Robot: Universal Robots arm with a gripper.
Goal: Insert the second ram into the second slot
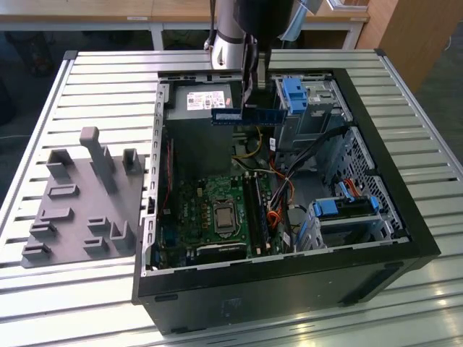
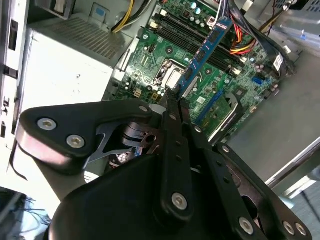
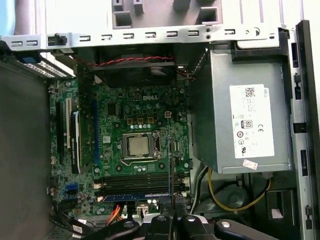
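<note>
The second ram (image 1: 247, 116), a thin blue board strip, hangs level in the air above the open computer case, over the power supply end. My gripper (image 1: 255, 105) is shut on its middle from above. In the second wrist view the two dark fingers (image 2: 172, 120) pinch the ram (image 2: 207, 46), which reaches out over the green motherboard. In the first wrist view the ram (image 3: 171, 165) shows edge-on as a thin line above the gripper (image 3: 172, 219). The long dark memory slots (image 3: 135, 181) lie beside the processor socket (image 3: 137, 146); the ram is well above them, not touching.
The black case (image 1: 405, 217) lies on its side on a slatted metal table (image 1: 94, 79). Inside it are the silver power supply (image 3: 245, 120), blue drive brackets (image 1: 296, 94) and loose cables (image 1: 278, 199). A grey holder block (image 1: 87, 195) sits to the exterior view's left.
</note>
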